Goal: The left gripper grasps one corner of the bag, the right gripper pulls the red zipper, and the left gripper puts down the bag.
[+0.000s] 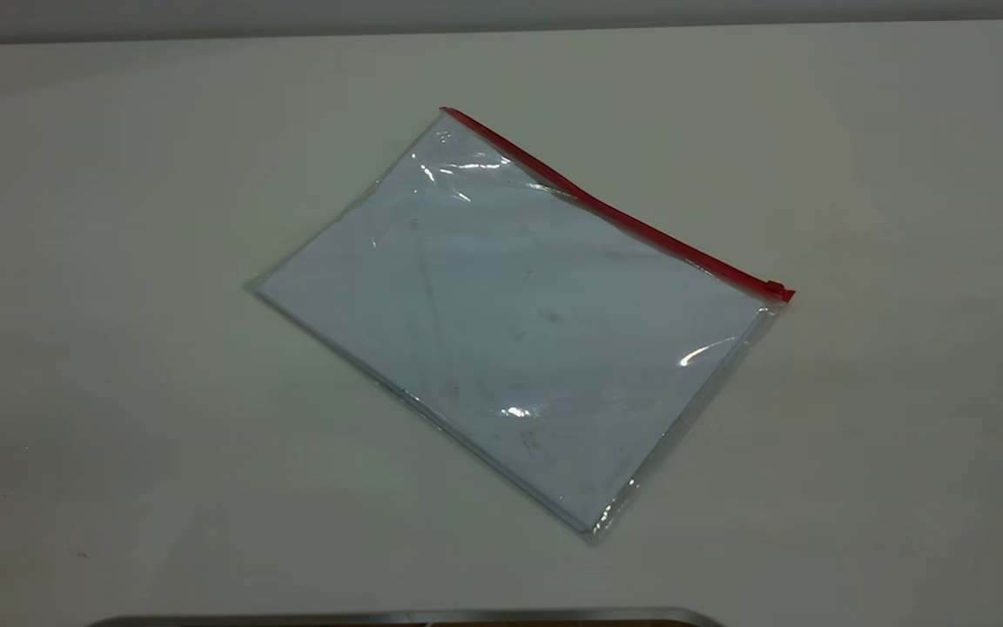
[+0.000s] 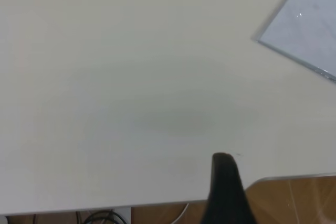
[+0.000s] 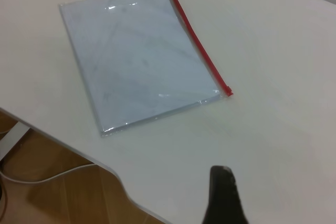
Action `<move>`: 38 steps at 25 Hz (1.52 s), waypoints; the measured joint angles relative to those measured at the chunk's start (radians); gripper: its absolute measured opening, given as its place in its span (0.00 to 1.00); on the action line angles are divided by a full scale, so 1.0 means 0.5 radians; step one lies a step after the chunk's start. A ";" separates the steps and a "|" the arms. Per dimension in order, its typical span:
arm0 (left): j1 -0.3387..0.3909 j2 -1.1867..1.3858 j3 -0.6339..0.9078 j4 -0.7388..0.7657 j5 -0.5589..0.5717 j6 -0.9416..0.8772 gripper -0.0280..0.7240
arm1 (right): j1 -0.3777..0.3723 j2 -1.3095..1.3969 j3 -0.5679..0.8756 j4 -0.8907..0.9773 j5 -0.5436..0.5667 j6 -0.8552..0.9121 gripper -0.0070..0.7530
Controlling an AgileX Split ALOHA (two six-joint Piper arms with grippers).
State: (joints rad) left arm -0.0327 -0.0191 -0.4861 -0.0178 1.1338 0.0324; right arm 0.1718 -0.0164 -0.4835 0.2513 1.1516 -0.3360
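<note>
A: Where is the bag [image 1: 514, 322] found?

B: It is laid flat on the table [image 1: 118, 261] at the centre of the exterior frame, turned at an angle. The red zipper [image 1: 606, 205] is run along its upper right edge, with what is taken for the slider at the right end [image 1: 777, 289]. Nothing is touching it.

A: And the grippers?

B: Only a dark tip of the left gripper [image 2: 227, 190] is seen at the bottom of its wrist view, well apart from the bag's corner at upper right. The right gripper [image 3: 223, 195] is likewise shown as one dark tip at the bottom, apart from the bag. Whether either pair of fingers is spread or closed cannot be told.

A: What could go wrong?

B: The film is thin, slick and lies flush, so the corner could be missed or pushed along. If it is weakly pinched, the bag may be dragged when the zipper is pulled.
</note>
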 joint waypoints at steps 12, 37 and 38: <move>0.000 0.000 0.000 0.000 0.001 0.000 0.82 | -0.324 0.000 0.000 -0.005 0.000 0.000 0.75; 0.000 0.000 0.000 0.000 0.001 0.000 0.82 | -0.327 0.000 0.002 -0.381 -0.033 0.386 0.75; 0.000 0.000 0.000 0.000 0.001 0.000 0.82 | -0.327 0.000 0.002 -0.381 -0.033 0.386 0.75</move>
State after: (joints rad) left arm -0.0327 -0.0191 -0.4861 -0.0178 1.1341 0.0324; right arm 0.0085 -0.0164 -0.4827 0.0606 1.1351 -0.1429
